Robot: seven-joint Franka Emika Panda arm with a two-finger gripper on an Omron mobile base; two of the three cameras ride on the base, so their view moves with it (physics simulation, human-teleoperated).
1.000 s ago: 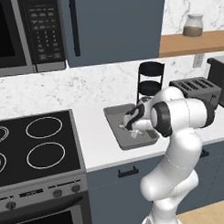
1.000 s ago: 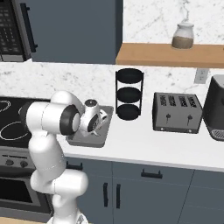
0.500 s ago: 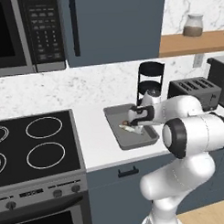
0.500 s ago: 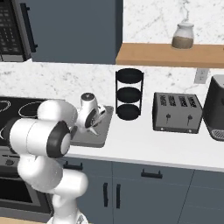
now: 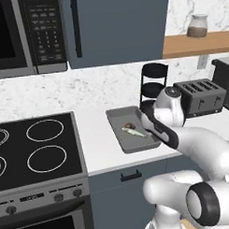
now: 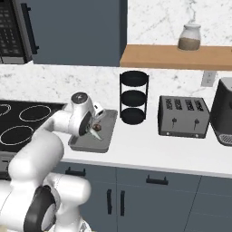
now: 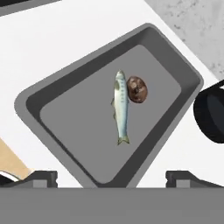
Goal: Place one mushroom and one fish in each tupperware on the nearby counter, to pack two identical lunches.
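The fish (image 7: 121,107) and mushroom (image 7: 136,89) are lying side by side, touching, in the grey tupperware (image 7: 52,94) on the worktop (image 5: 96,145); the jaws are standing spread and empty above them, apparently having just let go.

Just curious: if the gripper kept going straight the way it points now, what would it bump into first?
Probably the grey tray on the counter, likely its floor near the fish and mushroom; depth is hard to judge.
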